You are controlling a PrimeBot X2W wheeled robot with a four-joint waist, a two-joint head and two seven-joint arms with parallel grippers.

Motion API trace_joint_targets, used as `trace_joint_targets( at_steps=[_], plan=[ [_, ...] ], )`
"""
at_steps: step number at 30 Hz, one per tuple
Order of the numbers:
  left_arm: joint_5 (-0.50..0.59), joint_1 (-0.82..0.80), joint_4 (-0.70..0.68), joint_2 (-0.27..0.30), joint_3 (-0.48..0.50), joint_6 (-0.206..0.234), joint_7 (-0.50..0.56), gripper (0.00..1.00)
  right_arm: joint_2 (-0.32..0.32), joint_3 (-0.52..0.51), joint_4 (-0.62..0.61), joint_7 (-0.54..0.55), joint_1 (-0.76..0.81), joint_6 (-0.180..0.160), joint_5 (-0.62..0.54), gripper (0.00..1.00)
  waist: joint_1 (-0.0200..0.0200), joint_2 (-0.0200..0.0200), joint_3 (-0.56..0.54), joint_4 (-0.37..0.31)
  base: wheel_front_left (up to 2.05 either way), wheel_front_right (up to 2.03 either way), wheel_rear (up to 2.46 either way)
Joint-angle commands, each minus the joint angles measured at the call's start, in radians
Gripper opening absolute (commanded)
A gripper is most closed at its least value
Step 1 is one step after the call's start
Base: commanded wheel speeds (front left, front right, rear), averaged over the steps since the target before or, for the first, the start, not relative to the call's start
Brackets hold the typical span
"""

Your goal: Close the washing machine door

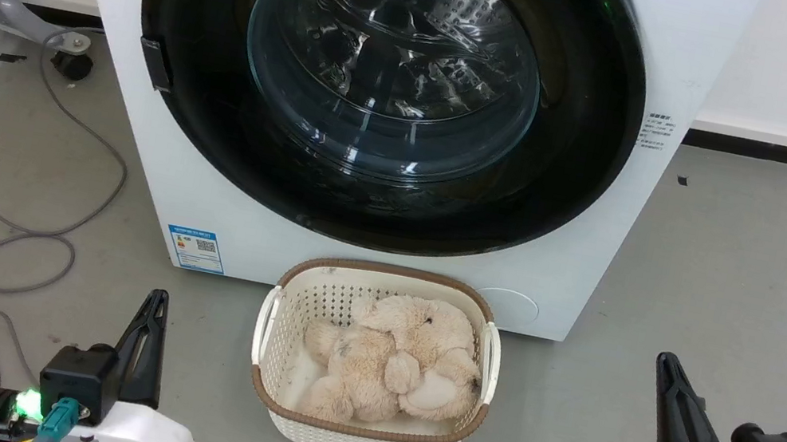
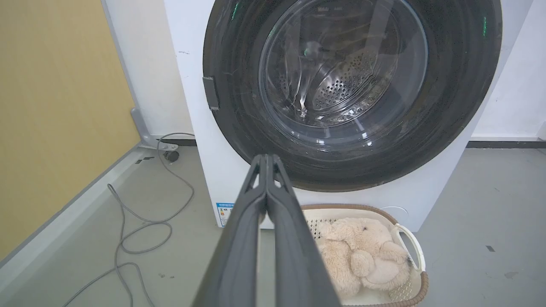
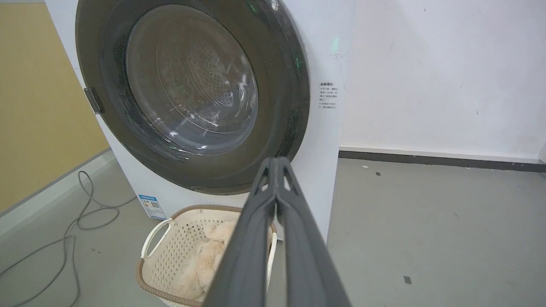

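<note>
— At the near left, what's the left gripper (image 1: 157,302) doing?
— Fingers pressed together, empty, above the floor. Farther back stands the washing machine (image 1: 129,158), its door (image 1: 389,82) slightly ajar.
— And nearer, rightward?
— A basket (image 1: 384,271) with a plush toy (image 1: 393,363) sits just before it; near right, the right gripper (image 1: 667,370), likewise pinched together, empty.
</note>
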Motion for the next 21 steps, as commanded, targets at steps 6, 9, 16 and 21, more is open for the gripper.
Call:
trace_joint_targets(
  at_steps=[6,9,16,21],
  plan=[
    [0.012,-0.001,-0.012,0.0,-0.002,-0.003,0.017,0.0,0.002,0.003,-0.019,0.016,0.02,0.0,-0.008,0.0,0.0,0.0,-0.001,0.0,0.0,0.0,0.0],
    [0.013,-0.001,-0.015,0.0,-0.002,-0.004,0.023,0.0,0.002,0.003,-0.024,0.023,0.022,0.0,-0.012,0.0,0.0,0.0,-0.002,0.0,0.0,0.0,0.0],
    [0.015,-0.001,-0.022,0.001,-0.002,-0.007,0.037,0.0,0.003,0.004,-0.037,0.037,0.027,0.0,-0.021,0.0,0.0,0.0,-0.003,0.001,0.0,0.0,0.0],
    [0.018,-0.001,-0.029,0.001,-0.003,-0.01,0.052,0.0,0.003,0.005,-0.049,0.051,0.032,-0.001,-0.029,0.0,0.0,0.0,-0.004,0.001,0.0,0.0,0.0]
  ],
)
